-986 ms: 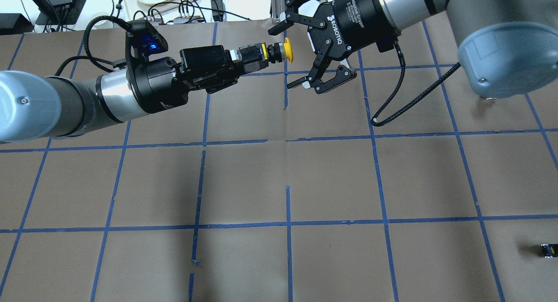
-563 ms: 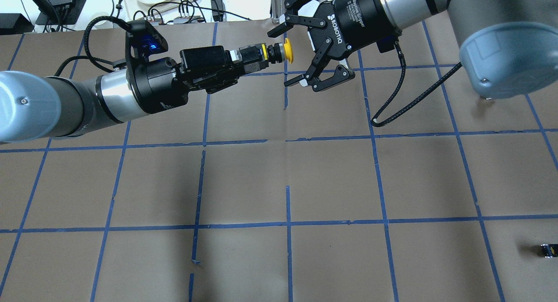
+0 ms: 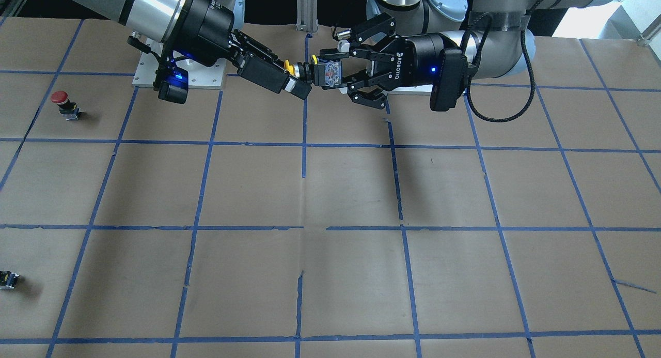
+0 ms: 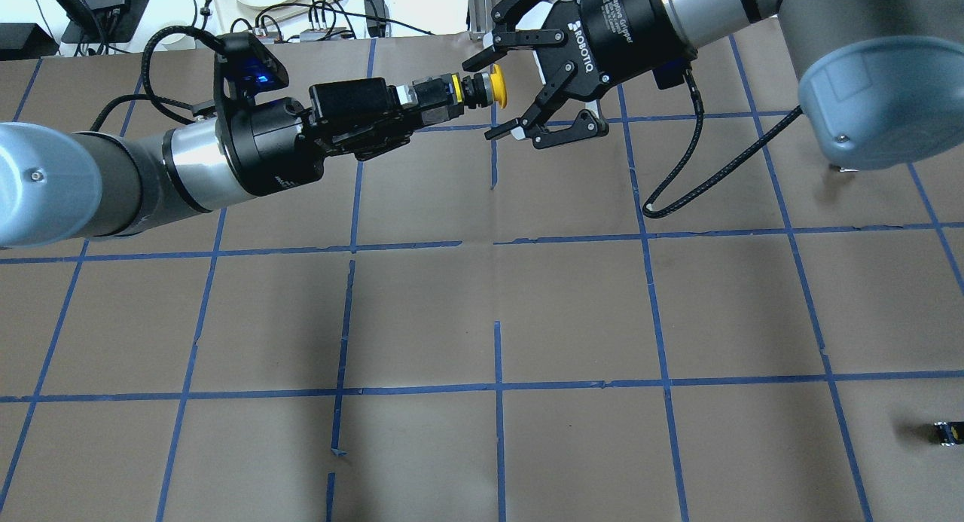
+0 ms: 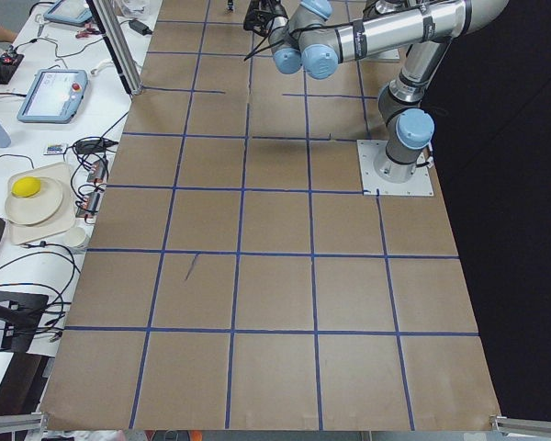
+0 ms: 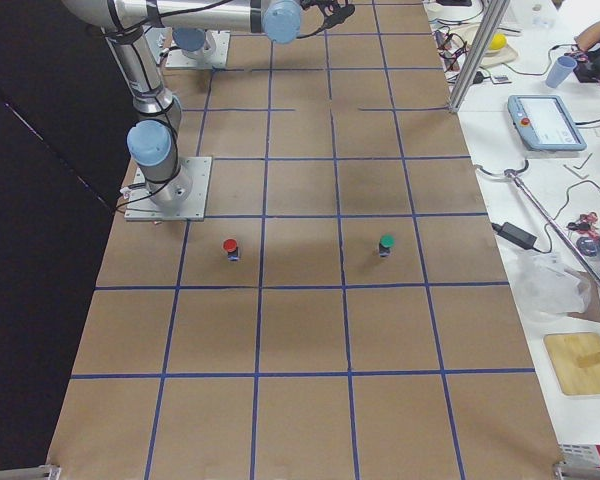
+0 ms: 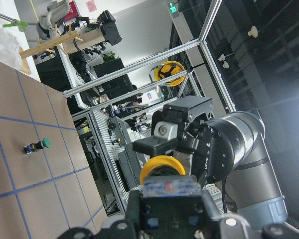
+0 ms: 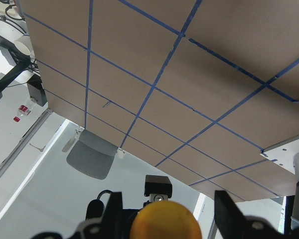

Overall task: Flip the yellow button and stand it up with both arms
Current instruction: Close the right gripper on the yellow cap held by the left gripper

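The yellow button [image 4: 496,85] is held in the air above the table [image 4: 572,311], clear of the brown paper, between the two arms. It lies on its side with its axis about level: the round yellow cap points right, the black body and the base point left. The left gripper [image 3: 334,71] is clamped on the base end, a finger pressed on either side of it, and the left arm [image 4: 113,175] reaches in from the left to carry it. The right gripper [image 4: 480,97] faces it head-on from the right, at the end of the right arm [image 4: 708,10]. Its fingers [image 4: 501,132] stand wide apart, one on either side of the cap; in the overhead view a gap shows between each finger and the cap, so this tool grips nothing. In the right wrist view the cap sits low in the middle with a dark finger off to each side. On the table's right side a red-capped button [image 3: 61,100] stands upright near the right arm's mounting plate [image 6: 192,195], and a green-capped button [image 6: 385,243] stands farther from the robot, well apart from it. The green-capped button's base shows by the right edge of the overhead view, far from both grippers.
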`<state>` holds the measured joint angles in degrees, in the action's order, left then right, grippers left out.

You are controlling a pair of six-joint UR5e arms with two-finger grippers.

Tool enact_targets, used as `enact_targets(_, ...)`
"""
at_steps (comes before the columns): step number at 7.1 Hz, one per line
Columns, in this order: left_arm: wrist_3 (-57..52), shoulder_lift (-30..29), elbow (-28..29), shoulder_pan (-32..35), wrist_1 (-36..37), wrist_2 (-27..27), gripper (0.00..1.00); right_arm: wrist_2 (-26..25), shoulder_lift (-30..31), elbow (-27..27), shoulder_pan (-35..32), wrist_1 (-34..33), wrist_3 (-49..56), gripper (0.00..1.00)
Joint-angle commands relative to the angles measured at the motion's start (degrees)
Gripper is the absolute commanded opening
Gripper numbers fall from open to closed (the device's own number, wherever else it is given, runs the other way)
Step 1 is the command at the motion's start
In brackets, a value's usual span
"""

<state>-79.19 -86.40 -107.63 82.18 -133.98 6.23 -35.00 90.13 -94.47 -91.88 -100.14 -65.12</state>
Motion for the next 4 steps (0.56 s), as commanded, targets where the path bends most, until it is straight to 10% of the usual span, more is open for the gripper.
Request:
enact_targets(1,0.0,0.0,0.1,0.0,-0.1,0.0,0.15,1.1,0.4,0.0,0.2,0.3,0.0,0.41)
enact_targets(3,0.1,0.0,0.0,0.0,-0.1,0.0,0.22,1.1,0.4,0.0,0.2,0.3,0.0,0.34)
enact_targets(4,0.3,0.0,0.0,0.0,-0.1,0.2,0.99,1.1,0.4,0.0,0.3,0.3,0.0,0.34)
